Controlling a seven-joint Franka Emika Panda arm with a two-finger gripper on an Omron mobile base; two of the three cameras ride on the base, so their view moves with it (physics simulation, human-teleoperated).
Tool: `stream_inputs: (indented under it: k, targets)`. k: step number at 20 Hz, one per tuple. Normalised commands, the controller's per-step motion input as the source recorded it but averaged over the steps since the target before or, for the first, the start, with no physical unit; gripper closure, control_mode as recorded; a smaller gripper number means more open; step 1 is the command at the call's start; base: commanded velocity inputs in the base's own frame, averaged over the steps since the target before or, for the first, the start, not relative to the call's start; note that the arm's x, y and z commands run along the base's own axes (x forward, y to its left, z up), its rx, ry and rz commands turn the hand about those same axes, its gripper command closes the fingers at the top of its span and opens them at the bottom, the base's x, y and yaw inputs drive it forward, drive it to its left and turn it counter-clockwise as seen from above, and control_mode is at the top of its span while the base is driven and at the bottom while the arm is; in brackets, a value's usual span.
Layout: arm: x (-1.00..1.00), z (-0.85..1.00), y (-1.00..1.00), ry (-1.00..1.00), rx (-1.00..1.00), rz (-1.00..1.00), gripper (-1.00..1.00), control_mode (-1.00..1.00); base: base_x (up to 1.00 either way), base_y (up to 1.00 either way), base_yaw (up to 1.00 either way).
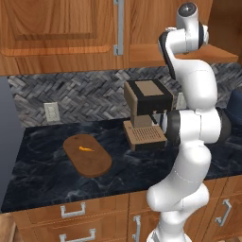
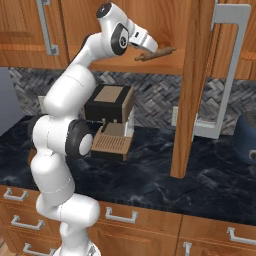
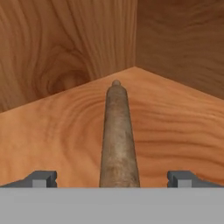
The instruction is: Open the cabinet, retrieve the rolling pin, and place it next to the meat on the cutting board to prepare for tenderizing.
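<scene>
The cabinet door (image 2: 192,85) with its silver bar handle (image 2: 227,75) stands swung open. On the wooden shelf (image 2: 125,65) inside lies the rolling pin (image 2: 159,52), a short brown cylinder. My gripper (image 2: 149,48) reaches into the cabinet at the pin's near end. In the hand view the rolling pin (image 3: 117,135) runs lengthwise away from me, and my gripper (image 3: 117,178) is open with a fingertip (image 3: 41,177) well clear on each side. The oval dark cutting board (image 1: 87,154) lies on the counter at the left, with the small orange meat (image 1: 85,149) on it.
A coffee machine (image 1: 146,113) with a slatted tray stands on the dark counter (image 1: 42,175) under the open cabinet, right of the board. A dark blue pot (image 2: 247,135) sits at the far right. Drawers (image 1: 73,210) run below the counter edge. A closed cabinet (image 1: 56,28) hangs at left.
</scene>
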Motion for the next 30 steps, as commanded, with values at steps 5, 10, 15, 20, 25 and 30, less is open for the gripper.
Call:
stream_inputs:
  k: [5, 10, 15, 20, 25, 30]
  targets:
    - [0.00, -0.16, -0.06, 0.02, 0.00, 0.00, -1.00, -1.00, 0.00, 0.00, 0.00]
    - [0.00, -0.12, -0.13, 0.00, 0.00, 0.00, -1.00, -1.00, 0.00, 0.00, 0.00]
    - [0.01, -0.12, -0.10, 0.01, 0.00, 0.00, -1.00, -1.00, 0.00, 0.00, 0.00]
    - [0.06, -0.15, -0.07, 0.00, 0.00, 0.00, -1.00, -1.00, 0.00, 0.00, 0.00]
    - [0.10, -0.18, -0.01, 0.00, 0.00, 0.02, -1.00, -1.00, 0.00, 0.00, 0.00]
    - [0.10, -0.19, 0.00, 0.00, 0.00, 0.02, -1.00, -1.00, 0.00, 0.00, 0.00]
